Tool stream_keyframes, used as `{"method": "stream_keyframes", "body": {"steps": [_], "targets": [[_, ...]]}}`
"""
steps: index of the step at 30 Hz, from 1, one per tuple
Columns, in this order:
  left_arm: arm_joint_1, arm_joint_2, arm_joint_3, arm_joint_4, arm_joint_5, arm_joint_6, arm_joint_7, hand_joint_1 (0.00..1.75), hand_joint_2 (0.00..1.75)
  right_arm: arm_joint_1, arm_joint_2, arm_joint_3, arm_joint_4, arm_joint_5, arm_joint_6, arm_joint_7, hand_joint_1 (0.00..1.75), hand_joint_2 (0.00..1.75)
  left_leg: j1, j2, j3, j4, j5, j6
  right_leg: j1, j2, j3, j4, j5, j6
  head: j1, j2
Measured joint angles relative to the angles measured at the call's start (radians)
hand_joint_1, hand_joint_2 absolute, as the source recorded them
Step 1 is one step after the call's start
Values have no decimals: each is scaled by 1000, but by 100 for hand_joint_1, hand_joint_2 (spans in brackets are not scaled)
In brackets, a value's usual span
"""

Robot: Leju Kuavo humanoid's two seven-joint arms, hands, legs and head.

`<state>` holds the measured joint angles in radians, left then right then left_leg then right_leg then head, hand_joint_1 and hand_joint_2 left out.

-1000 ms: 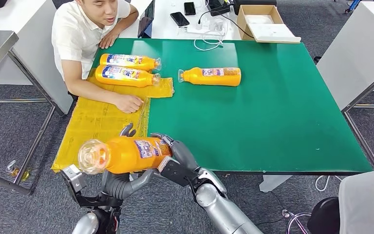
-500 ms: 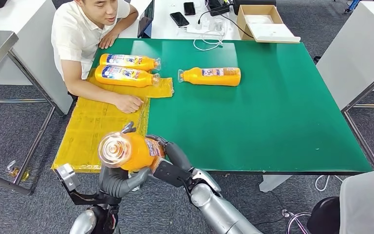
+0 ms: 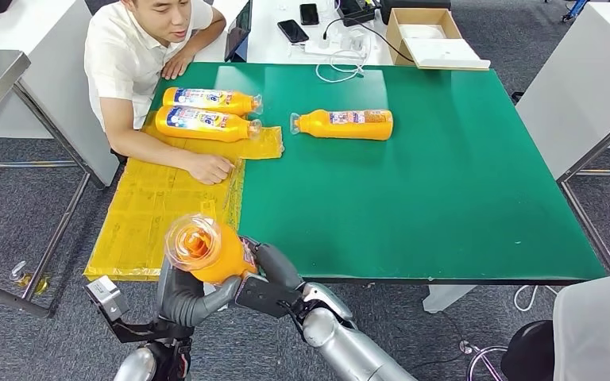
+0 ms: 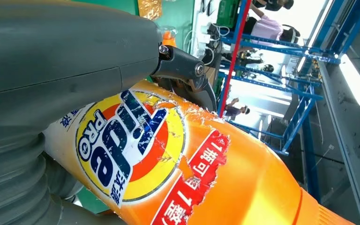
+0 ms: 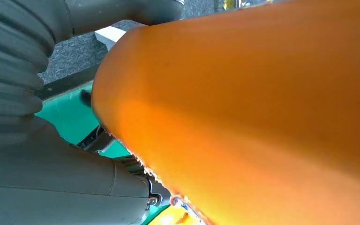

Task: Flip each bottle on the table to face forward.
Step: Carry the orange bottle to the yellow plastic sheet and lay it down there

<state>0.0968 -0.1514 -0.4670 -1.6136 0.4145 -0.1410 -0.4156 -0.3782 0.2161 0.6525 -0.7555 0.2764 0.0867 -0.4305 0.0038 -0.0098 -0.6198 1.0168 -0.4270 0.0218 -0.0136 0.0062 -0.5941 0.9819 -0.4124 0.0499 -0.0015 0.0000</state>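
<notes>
Fingers (image 3: pixel 176 279) of the left hand (image 3: pixel 181 295) and of the right hand (image 3: pixel 268 278) clamp one orange bottle (image 3: pixel 206 250), held above the near tabletop (image 3: pixel 445 198) edge, its clear end toward the camera. Three more bottles (image 3: pixel 345 124) lie farther back, two on yellow sheeting (image 3: pixel 151 198) beside a seated person (image 3: pixel 139 55).

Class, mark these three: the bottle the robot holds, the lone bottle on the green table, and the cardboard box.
held bottle (image 3: pixel 206 250), head view, orange body near the cap
lone bottle (image 3: pixel 348 125), head view, middle of its side
cardboard box (image 3: pixel 394 32), head view, left wall
</notes>
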Motion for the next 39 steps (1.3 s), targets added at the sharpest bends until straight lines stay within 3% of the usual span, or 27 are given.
{"method": "stream_keyframes", "body": {"steps": [1,3,8,18,26,35,39], "targets": [[2,0,1,-1,-3,5,-2,175,175,2,0,5,-2,-2,0,1,0,87,0,0,0,0,0,0,0,0,0,0,0,0,0,0],[3,-1,5,-3,-22,27,-4,175,175,10,0,15,-10,-4,0,0,0,0,0,0,0,0,0,0,0,0,0,0,0,0,0,0],[3,2,24,-23,-113,105,-4,175,175,67,-21,29,-90,15,-43,-35,0,0,0,-1,0,0,0,0,0,0,0,0,0,0,0,0],[5,13,55,-40,-156,137,15,175,175,135,-59,44,-232,40,-76,-63,0,0,0,0,0,0,0,0,0,0,-1,0,0,0,0,0],[13,27,103,-41,-240,195,37,175,175,235,-105,21,-347,140,-182,-134,0,0,0,0,-1,0,-1,-1,0,0,-1,0,0,0,0,0],[23,39,142,-44,-260,199,39,175,175,308,-125,-16,-387,157,-203,-155,0,0,0,0,-1,0,-1,-1,0,0,-2,0,-1,-1,0,0],[21,45,149,-44,-359,255,43,175,175,330,-127,-33,-389,175,-244,-172,0,0,0,0,-1,0,-1,-1,0,0,-1,0,0,-1,0,0]]}}
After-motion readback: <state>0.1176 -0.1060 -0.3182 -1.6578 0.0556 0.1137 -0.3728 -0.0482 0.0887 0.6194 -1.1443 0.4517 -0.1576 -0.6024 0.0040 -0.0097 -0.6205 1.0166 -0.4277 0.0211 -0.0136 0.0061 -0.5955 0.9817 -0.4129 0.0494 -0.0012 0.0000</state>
